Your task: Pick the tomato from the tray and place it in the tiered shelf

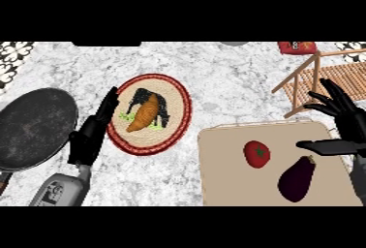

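Tomato (256, 153) lies on the tray (221, 184) beside an eggplant (297, 178), ungrasped. Right hand (343, 121) hovers just right of it, fingers spread open: the reach is underway. Next, close around the tomato, then lift toward the shelf (322, 80). Left hand (97, 131) rests open.

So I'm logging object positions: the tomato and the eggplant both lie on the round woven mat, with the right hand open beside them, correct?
Not quite. In the head view the tomato and eggplant lie on the tan tray, not the mat. The right hand is open beside them.
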Available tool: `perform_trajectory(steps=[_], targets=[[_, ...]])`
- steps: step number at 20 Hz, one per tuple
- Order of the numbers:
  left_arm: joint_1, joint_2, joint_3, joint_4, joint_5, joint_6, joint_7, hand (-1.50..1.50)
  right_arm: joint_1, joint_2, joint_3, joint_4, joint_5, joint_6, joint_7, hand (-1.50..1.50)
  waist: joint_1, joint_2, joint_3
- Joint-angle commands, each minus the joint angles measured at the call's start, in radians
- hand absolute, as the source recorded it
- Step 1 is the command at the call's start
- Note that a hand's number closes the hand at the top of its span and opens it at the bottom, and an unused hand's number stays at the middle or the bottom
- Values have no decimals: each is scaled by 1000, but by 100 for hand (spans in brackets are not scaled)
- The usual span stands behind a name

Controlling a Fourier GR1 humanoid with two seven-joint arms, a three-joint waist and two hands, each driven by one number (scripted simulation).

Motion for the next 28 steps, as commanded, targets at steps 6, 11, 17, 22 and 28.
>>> perform_trajectory(steps=[6,11,17,22,28], targets=[[-6,2,28,38,-12,-33,-8,0,19,-135,104,-259,96,63,295,-150,-12,1,3],[1,-11,41,30,-3,-28,-13,0,13,-271,168,-394,146,185,439,-150,-14,0,3],[-14,-15,46,43,-17,-40,-24,0,-13,-278,279,-620,255,173,712,-150,-13,1,3],[39,-27,57,-32,-51,-48,6,0,96,-256,207,-766,250,235,785,-150,-7,2,4],[82,-48,83,-57,-88,-77,-8,0,144,-164,150,-813,316,273,786,-150,-4,3,5]])
